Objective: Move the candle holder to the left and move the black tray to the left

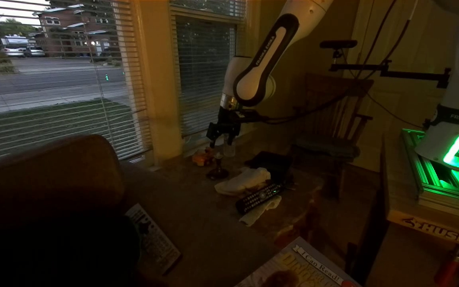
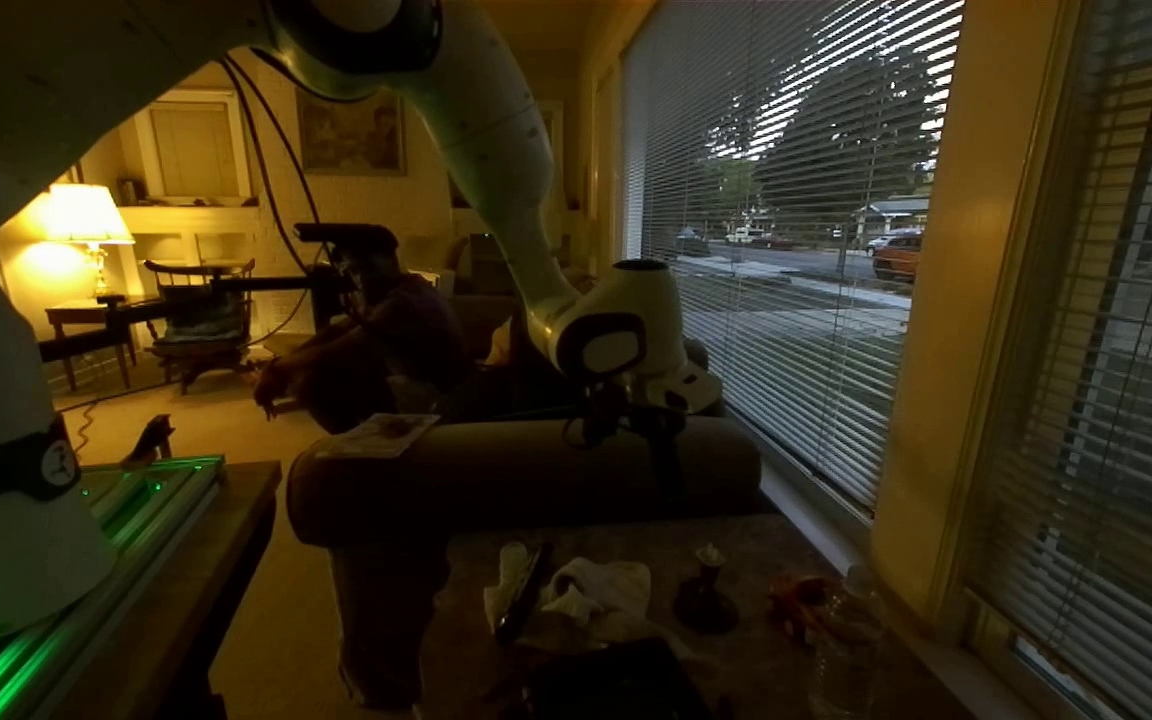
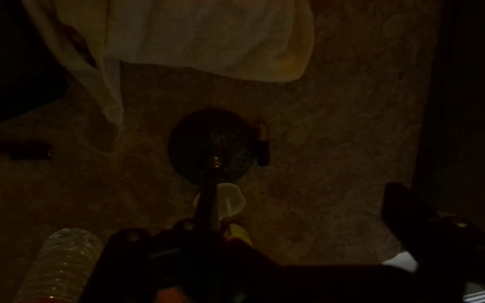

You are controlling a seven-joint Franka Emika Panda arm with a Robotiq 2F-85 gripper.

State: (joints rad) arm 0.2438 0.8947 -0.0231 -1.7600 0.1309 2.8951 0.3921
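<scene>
Black and two-fingered, the gripper (image 3: 301, 206) hung above the mottled brown tabletop (image 3: 331, 126) with its jaws spread wide, which we read best in the wrist view; in an exterior view it blurred into the rounded brown sofa arm (image 2: 526, 480), and there we could not tell. One finger (image 3: 205, 208) crossed in front of the pale cup (image 3: 232, 200) atop the dark, round-based candle holder (image 1: 217, 173); whether they touched we could not say. That holder stood upright on the tabletop.

Taking its base as the dial's centre in the wrist view, we found the rumpled white cloth (image 3: 209, 42) at twelve o'clock, the flat black tray (image 3: 11, 59) at ten and the ribbed clear bottle (image 3: 59, 265) at eight. Only there did we see a small copper-and-black cylinder (image 3: 262, 145) just beside the base at three, and a short dark object (image 3: 32, 150) well apart at nine.

Both exterior views gave us the long black remote control (image 1: 259, 197) and the orange-red toy (image 1: 202, 158), which lay near the holder, at ten o'clock from it in an exterior view. In an exterior view we had a seated person (image 2: 411, 330) in dark clothes and a lit cream-shaded lamp (image 2: 86, 215); in an exterior view, a picture book (image 1: 297, 265) marked "I Can Read!" lay toward five o'clock.
</scene>
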